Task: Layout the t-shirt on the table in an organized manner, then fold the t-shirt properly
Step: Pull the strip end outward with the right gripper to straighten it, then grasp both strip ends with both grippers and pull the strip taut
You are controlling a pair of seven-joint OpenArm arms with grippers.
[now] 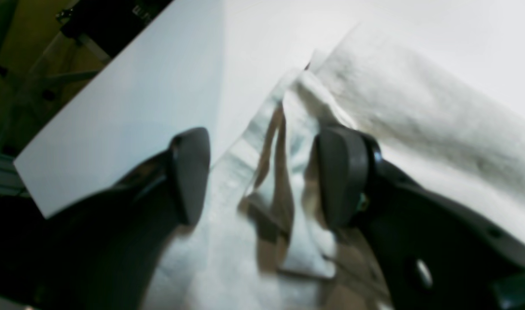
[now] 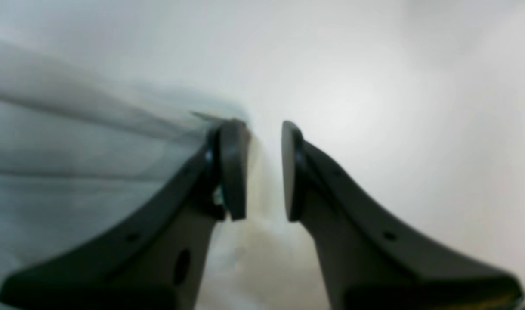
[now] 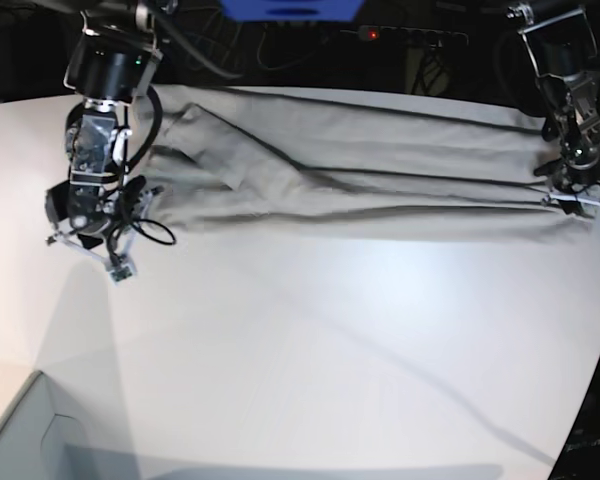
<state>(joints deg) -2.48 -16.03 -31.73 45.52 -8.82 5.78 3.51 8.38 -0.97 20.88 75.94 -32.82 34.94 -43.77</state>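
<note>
Behind my tabletop the room is lying in darkness, with cables (image 3: 400, 50) trailing along the far edge and a power strip (image 3: 410, 36) showing a small red light. A blue object (image 3: 290, 8) is sitting at top centre, and a grey box corner (image 3: 25, 430) is poking in below.

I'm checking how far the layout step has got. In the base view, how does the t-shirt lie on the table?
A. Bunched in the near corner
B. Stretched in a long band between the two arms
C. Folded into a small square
B: the t-shirt runs as a long creased band across the far side of the table.
</note>
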